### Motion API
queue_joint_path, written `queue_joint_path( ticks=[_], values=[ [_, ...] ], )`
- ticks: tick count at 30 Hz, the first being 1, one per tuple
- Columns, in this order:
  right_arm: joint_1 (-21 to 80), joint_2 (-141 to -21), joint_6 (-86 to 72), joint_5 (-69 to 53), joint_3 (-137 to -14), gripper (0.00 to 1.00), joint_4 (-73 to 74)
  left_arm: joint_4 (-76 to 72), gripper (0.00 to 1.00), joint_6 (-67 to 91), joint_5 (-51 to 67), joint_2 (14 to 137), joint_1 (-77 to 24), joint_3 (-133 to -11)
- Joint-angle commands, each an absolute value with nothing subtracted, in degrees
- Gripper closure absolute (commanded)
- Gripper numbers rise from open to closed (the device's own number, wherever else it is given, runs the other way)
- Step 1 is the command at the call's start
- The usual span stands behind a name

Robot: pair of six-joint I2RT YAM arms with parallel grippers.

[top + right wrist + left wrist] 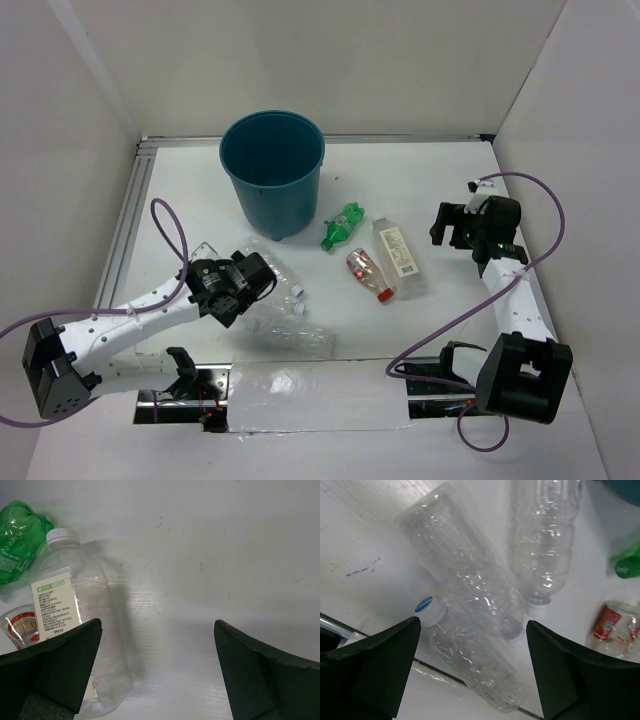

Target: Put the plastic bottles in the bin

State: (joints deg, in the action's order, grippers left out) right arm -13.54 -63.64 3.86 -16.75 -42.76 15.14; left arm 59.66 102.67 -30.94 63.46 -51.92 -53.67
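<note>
- Bin stands upright at the far side of the table; I see no bottle inside.
- Left pincer, wide open, hangs over three clear bottles; I judge it is reaching for one.
- Right pincer, also wide, is beside the flat bottle.
- Next move probably: lower, then close across one body.

text: none legible | flat bottle label — print too small
</note>
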Motion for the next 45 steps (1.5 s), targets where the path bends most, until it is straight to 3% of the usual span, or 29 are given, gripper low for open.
queue_joint_path(
  ticks=[1,13,24,25,27,30,34,35,38,39,43,45],
  values=[
    [-13.89,-64.33,3.68,-17.48,-44.03,0.00,15.29,61.01,0.00,109.68,-30.94,63.63,-52.21,-50.72],
    [-14.41,-64.95,10.90,-29.17,-42.80,0.00,16.52,47.38,0.04,99.24,-28.75,58.97,-36.93,-40.97],
    [-14.41,-64.95,11.51,-30.76,-42.19,0.02,16.52,33.76,0.04,91.85,-23.65,73.62,-29.53,-38.23],
    [-14.41,-65.47,11.51,-30.76,-42.19,0.02,17.13,31.84,0.07,91.06,-22.77,74.96,-28.57,-38.23],
    [-14.41,-65.48,12.83,-30.76,-42.19,0.02,17.75,31.82,0.35,90.53,-21.28,76.98,-28.56,-38.76],
    [-14.41,-65.48,13.97,-30.76,-42.71,0.09,18.28,34.10,0.64,89.30,-22.05,76.13,-29.88,-39.64],
    [-14.41,-65.48,14.50,-32.07,-42.71,0.30,19.51,37.15,0.89,80.96,-27.22,66.47,-35.32,-42.88],
    [-14.41,-66.00,14.50,-32.69,-43.32,0.38,20.12,37.70,0.93,76.16,-28.03,64.18,-36.55,-45.59],
    [-14.41,-67.49,15.11,-37.25,-45.95,0.36,22.40,36.14,0.98,65.71,-29.44,55.57,-41.04,-50.35],
    [-14.41,-68.89,15.64,-39.96,-46.84,0.27,24.33,34.73,1.00,63.48,-30.05,52.76,-42.52,-52.97],
    [-14.41,-73.63,16.26,-43.94,-50.53,0.06,27.50,23.14,1.00,51.87,-27.87,52.47,-42.54,-60.36],
    [-14.41,-75.58,16.26,-44.47,-52.20,0.03,27.51,17.26,1.00,47.74,-28.38,56.58,-42.54,-66.40]
  ],
)
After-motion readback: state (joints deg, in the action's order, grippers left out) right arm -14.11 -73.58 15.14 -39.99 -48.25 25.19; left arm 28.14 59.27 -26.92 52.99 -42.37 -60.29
